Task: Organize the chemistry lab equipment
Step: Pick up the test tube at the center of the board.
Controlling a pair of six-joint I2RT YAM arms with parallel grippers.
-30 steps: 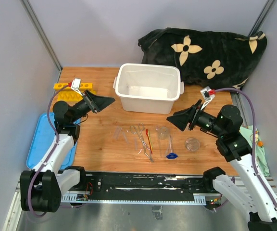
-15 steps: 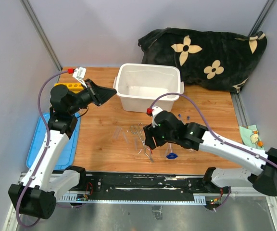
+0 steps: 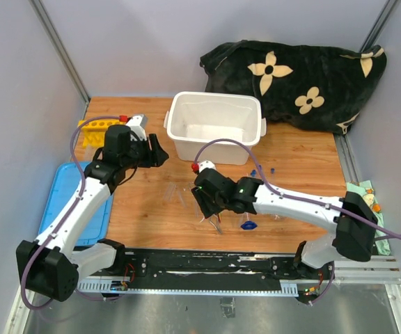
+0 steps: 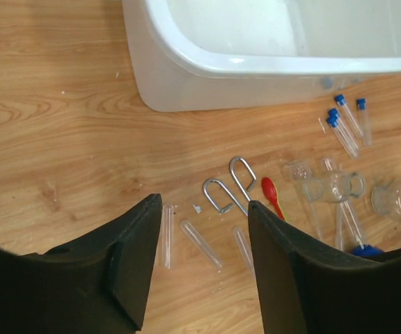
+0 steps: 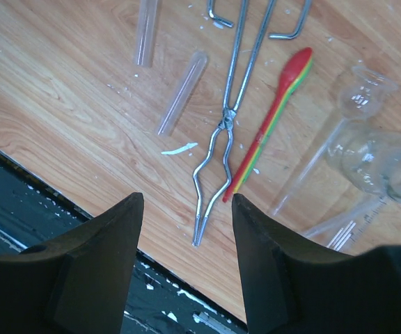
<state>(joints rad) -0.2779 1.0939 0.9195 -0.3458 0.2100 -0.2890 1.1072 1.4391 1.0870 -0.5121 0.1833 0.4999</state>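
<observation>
**Both grippers empty, all glassware loose on the table**

Nearest the arm bases: right gripper [image 5: 185, 202] sits low over the front of the wooden table [image 3: 145, 209]. Its jaws are parted with nothing between them. The tip end of the metal tongs [image 5: 226, 122] lies right below the gap.

- 1 metal tongs, lying flat with the loop handles pointing away from the near edge.
- 1 red-orange spoon-shaped tool [image 5: 266, 129], just right of the tongs and roughly parallel to them.
- 4 uncapped clear tubes [image 4: 200, 243], flat, left of the tongs.
- 1 blue-based glass cylinder [image 3: 248, 225], right of the spoon tool, lying down.
- 3 clear glass vessels [image 4: 395, 198] clustered by the cylinder. Can't tell which are beakers and which is the flask.
- 4 blue-capped tubes [image 4: 345, 129], further back, flat, just in front of the bin's right end.

Left gripper [image 4: 204, 209] hangs above the table's left rear, beside the bin's left end. Its jaws are about half apart and hold nothing.

Back row:

- 1 white bin [image 3: 218, 152], centre, nothing visible inside.
- 1 yellow tube rack [image 3: 92, 129], far-left corner.
- 1 blue lid [image 3: 58, 202], off the table's left edge.
- 1 black flower-patterned blanket [image 3: 291, 76], behind the bin to the right.
</observation>
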